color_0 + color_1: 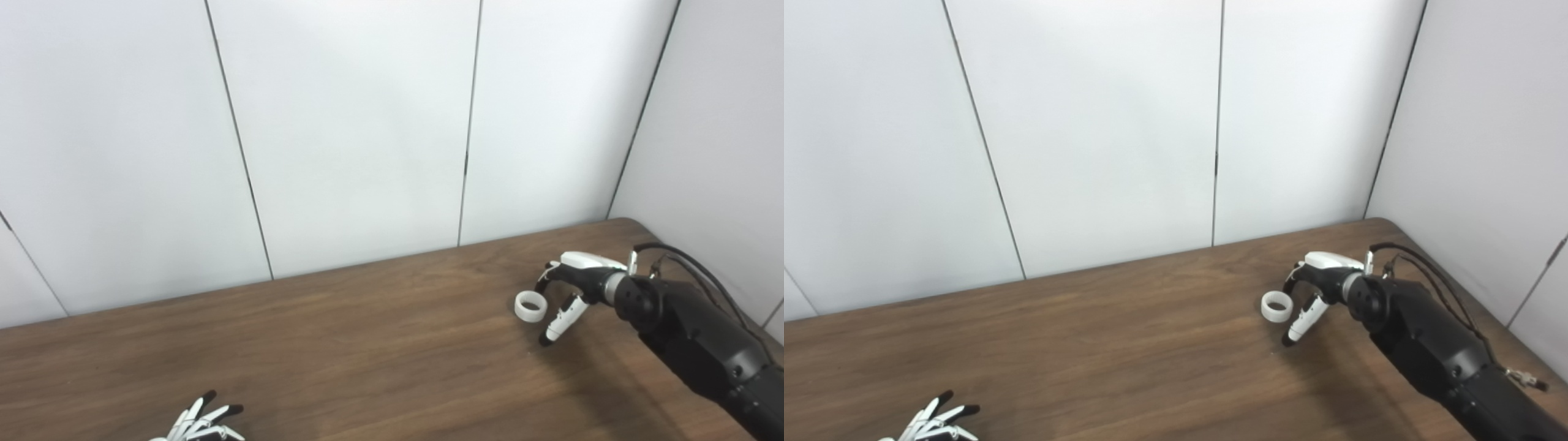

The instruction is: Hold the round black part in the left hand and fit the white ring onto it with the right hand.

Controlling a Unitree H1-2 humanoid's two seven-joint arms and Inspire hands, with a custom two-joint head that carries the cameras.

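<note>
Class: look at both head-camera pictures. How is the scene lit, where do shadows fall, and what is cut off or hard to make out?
Left eye view: soft, even light, no glare; the right hand throws a faint shadow on the table beside the white ring. Right eye view: equally soft; the left hand is cropped by the bottom edge, only its fingertips showing. The round black part can't be made out in either.

The table [343, 343] is dark brown wood-grain, smooth with a faint satin sheen, and the wall panels [343, 122] behind it look like matt white board. The white ring [530, 307] looks like smooth matt plastic. The right hand [572, 288] has glossy white and black plastic shells; the left hand [202, 422] shows white fingers with black tips.
</note>
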